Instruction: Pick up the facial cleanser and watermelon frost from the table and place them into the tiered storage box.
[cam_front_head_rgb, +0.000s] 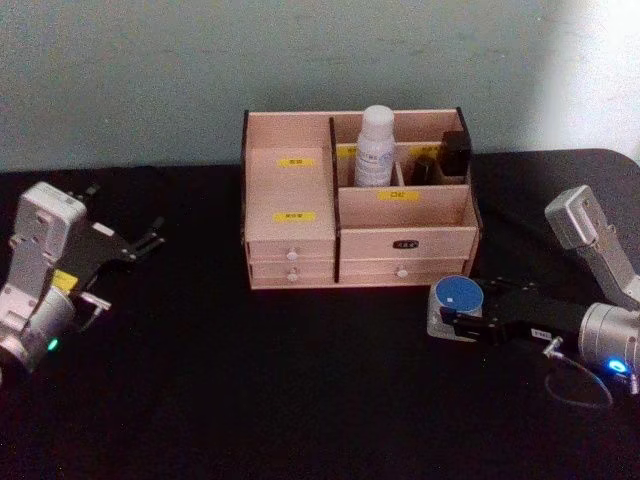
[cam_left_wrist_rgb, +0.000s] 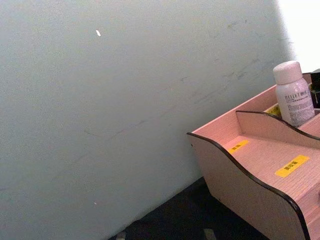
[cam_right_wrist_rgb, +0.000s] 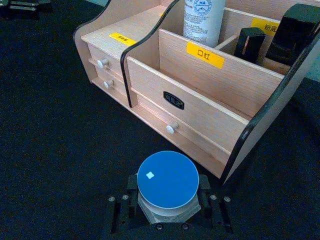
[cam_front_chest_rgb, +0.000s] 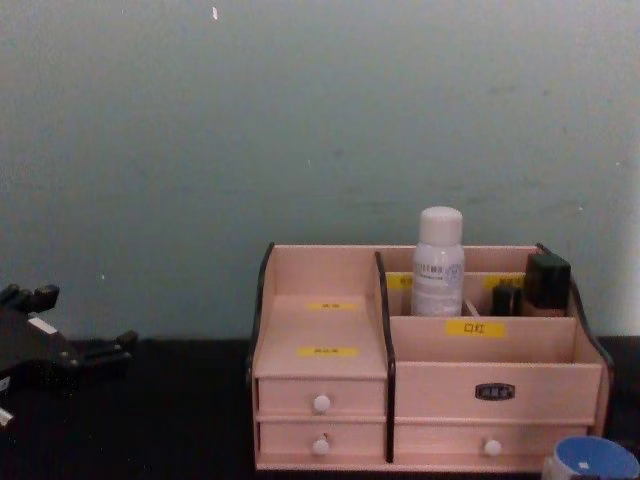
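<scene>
Jar (cam_right_wrist_rgb: 168, 177) at lower centre looks light, rigid, slick; right gripper (cam_right_wrist_rgb: 167, 194) clasps its sides; left gripper (cam_front_head_rgb: 145, 240) idles, spread, mid-left.

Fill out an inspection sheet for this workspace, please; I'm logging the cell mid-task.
Surface: black table, with nothing seen spilled.
Job's things: facial cleanser stands upright in a rear compartment of the tiered storage box. The watermelon frost sits near the box's right front corner.
Clutter: dark bottles in the box's right rear compartments.
Grippers: left gripper is at the table's left, away from the box, jaws open. The right gripper has its jaws closed on the watermelon frost.
Cables: thin cable loop by the right arm's wrist.
Surroundings: plain pale wall behind the table.
</scene>
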